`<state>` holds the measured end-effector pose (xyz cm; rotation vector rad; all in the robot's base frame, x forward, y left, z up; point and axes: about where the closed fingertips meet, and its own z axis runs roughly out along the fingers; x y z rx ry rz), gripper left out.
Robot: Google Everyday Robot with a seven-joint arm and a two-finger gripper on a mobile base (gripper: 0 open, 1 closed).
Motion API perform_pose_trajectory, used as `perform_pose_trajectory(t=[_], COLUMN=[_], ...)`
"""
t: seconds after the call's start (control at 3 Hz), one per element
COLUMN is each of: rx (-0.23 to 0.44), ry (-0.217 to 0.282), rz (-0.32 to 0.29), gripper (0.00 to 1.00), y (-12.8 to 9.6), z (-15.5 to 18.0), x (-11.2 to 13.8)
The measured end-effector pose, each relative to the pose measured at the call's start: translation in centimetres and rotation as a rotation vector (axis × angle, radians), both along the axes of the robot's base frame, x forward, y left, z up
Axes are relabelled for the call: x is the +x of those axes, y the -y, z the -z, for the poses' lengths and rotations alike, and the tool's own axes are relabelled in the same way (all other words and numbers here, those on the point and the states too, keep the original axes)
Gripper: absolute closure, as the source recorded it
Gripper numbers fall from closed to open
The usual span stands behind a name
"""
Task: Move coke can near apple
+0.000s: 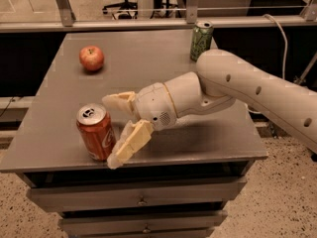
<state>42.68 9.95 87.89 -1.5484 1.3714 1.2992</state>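
Note:
The coke can (96,132) stands upright near the table's front left edge, red-orange with a silver top. The apple (91,58) sits at the far left of the table, well behind the can. My gripper (111,130) is open just right of the can. One cream finger (119,101) reaches behind the can's top and the other finger (130,143) lies along its front right side. The fingers flank the can without closing on it. The white arm comes in from the right.
A green can (201,40) stands upright at the table's (148,68) back right. The grey table has drawers below its front edge. A railing and office chairs lie behind the table.

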Motion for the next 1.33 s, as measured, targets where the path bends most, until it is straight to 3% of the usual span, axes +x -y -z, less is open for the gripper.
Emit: perform_pose_trajectory(t=[0.33,0.67,1.0,1.33], rx=[0.024,0.04,0.041,0.032], ry=[0.0,0.0,0.012,0.058], rz=[-0.016,-0.013,0.015,0.058], gripper=[0.18,0.48,0.72,0.96], y=[-1.9,-3.8,-4.1,-3.9], z=[-0.1,-0.2,-0.3,-1.4], x=[-0.6,-0.2,1.6,5.4])
